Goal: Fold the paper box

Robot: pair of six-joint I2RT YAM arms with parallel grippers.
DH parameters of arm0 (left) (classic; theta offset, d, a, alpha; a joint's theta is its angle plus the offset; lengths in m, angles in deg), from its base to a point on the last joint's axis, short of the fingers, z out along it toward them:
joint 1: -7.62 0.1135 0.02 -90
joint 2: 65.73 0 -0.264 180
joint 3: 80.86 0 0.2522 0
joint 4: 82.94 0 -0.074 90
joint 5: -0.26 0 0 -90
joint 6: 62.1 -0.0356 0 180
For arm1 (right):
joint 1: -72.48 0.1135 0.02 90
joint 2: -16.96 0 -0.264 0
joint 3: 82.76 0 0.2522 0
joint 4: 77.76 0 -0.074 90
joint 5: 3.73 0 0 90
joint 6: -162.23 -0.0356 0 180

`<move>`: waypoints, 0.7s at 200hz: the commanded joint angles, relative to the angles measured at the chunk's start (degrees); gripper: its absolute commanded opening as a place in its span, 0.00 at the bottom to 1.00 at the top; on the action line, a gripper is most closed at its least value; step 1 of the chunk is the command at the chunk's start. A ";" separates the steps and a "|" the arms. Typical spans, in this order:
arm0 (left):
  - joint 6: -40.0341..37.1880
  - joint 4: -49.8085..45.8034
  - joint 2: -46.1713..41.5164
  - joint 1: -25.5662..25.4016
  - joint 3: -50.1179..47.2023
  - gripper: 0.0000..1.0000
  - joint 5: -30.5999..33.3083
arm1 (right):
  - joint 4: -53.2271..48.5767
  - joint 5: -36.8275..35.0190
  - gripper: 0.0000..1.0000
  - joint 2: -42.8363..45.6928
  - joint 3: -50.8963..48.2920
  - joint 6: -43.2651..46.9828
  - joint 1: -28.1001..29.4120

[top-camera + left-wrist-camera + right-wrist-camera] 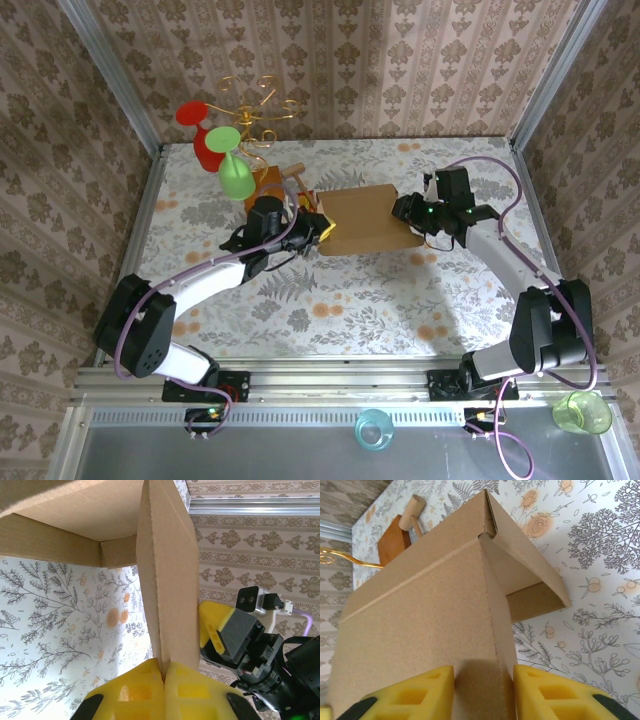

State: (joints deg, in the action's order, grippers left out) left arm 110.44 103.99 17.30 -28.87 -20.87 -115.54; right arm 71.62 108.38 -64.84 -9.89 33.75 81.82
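Cardboard paper box, plain brown and corrugated, lies mid floral table, long axis left-right between the arms. Left wrist view reveals the left gripper clamped on its upright flap. The right gripper straddles a panel, its grip unclear.

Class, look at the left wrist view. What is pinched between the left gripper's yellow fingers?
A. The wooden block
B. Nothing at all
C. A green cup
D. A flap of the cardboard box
D: in the left wrist view the left gripper has its two yellow fingers closed together on the lower edge of an upright flap of the paper box.
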 commanded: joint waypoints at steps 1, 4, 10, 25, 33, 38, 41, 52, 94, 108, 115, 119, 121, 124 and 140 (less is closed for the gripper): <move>0.14 0.48 -1.10 0.66 -1.05 0.03 -0.59 | 1.35 3.60 0.28 1.64 -1.20 -2.66 0.06; 0.04 0.41 -1.15 0.63 -1.11 0.04 -0.64 | 1.43 3.56 0.27 1.64 -1.29 -2.78 0.06; -0.11 0.17 -1.18 0.63 -1.18 0.05 -0.65 | 1.55 3.46 0.26 1.65 -1.46 -2.91 0.02; -0.69 -0.98 -0.90 0.87 -1.16 0.07 -0.91 | 1.34 2.80 0.25 1.20 -1.55 -2.62 0.02; -0.92 -1.00 -0.53 1.06 -1.24 0.09 -1.24 | 1.07 2.56 0.25 0.35 -1.38 -2.22 0.06; -1.01 -1.06 -0.18 1.22 -1.24 0.09 -1.39 | 0.89 2.38 0.24 -0.39 -1.22 -1.90 0.06; -1.03 -1.12 0.04 1.29 -1.23 0.10 -1.50 | 0.79 2.21 0.24 -0.71 -1.13 -1.82 0.06; -1.39 -1.24 0.82 1.63 -1.00 0.12 -1.91 | 0.32 1.29 0.24 -1.90 -0.88 -1.33 0.06; -3.09 -1.67 5.28 3.98 1.55 0.27 -2.93 | 0.42 0.24 0.23 -6.71 2.31 -1.17 -0.05; -4.30 -2.92 7.02 4.81 3.57 0.30 -3.02 | 0.42 0.04 0.23 -8.67 4.15 -1.31 -0.10; -5.11 -3.47 7.94 5.05 4.74 0.31 -3.03 | 0.22 -0.11 0.22 -9.72 5.11 -1.41 -0.11; -5.44 -3.95 8.51 5.23 5.36 0.31 -3.03 | 0.22 -0.22 0.22 -10.25 5.57 -1.34 -0.12; -5.59 -4.11 8.68 5.27 5.62 0.32 -3.03 | 0.20 -0.33 0.22 -10.49 5.84 -1.34 -0.12; -5.88 -4.33 9.25 5.36 6.05 0.31 -3.03 | 0.19 -0.45 0.22 -10.96 6.10 -1.34 -0.12; -7.14 -5.20 12.09 5.73 8.12 0.33 -3.02 | 0.05 -0.84 0.21 -13.76 8.09 -1.12 -0.20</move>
State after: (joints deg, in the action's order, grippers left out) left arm 107.10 101.11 26.28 -23.60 -16.84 -117.18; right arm 74.17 109.19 -74.61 -4.75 32.13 81.73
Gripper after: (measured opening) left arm 0.319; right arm 0.219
